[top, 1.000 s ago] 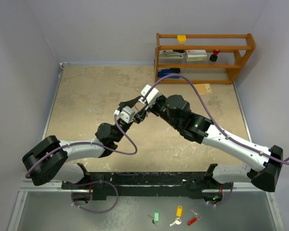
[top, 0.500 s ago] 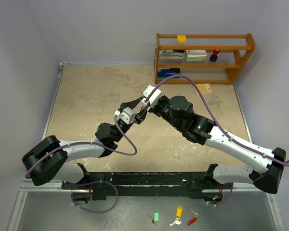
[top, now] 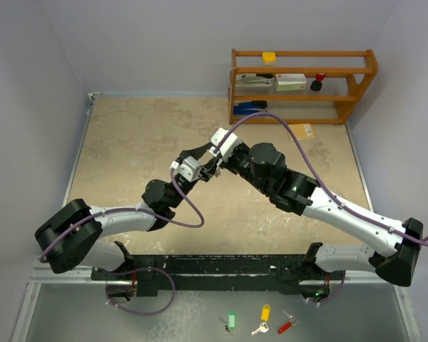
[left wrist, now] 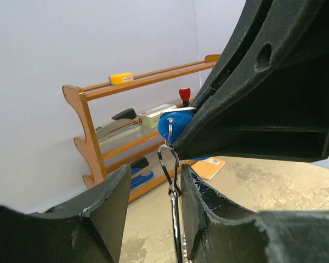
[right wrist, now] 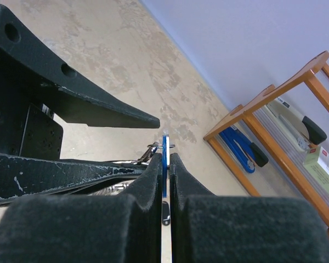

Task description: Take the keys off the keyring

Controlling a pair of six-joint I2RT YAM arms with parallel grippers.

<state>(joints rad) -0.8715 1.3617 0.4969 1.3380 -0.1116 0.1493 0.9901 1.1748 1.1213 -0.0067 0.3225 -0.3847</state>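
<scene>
Both grippers meet in mid-air above the table (top: 128, 157). My right gripper (right wrist: 164, 156) (top: 212, 158) is shut on the blue-headed key (right wrist: 164, 143), seen edge-on between its pads; the blue head also shows in the left wrist view (left wrist: 171, 125). The thin silver keyring (left wrist: 170, 164) hangs from that key and runs down between the fingers of my left gripper (left wrist: 155, 170) (top: 192, 160). Those jaws stand apart, and the wire lies against the right finger (left wrist: 219, 219). Silver metal (right wrist: 118, 187) glints under the left gripper's lower finger. The other keys lie below the arm bases.
A wooden shelf (top: 303, 85) at the back right holds a stapler, a box and small items. An orange card (top: 302, 130) lies in front of it. Green (top: 232, 320), yellow (top: 265, 312) and red (top: 285, 328) tagged keys lie below the arm bases.
Both grippers have shifted very slightly together. The right gripper's hold on the blue key looks the same, and the left jaws have closed a little.
</scene>
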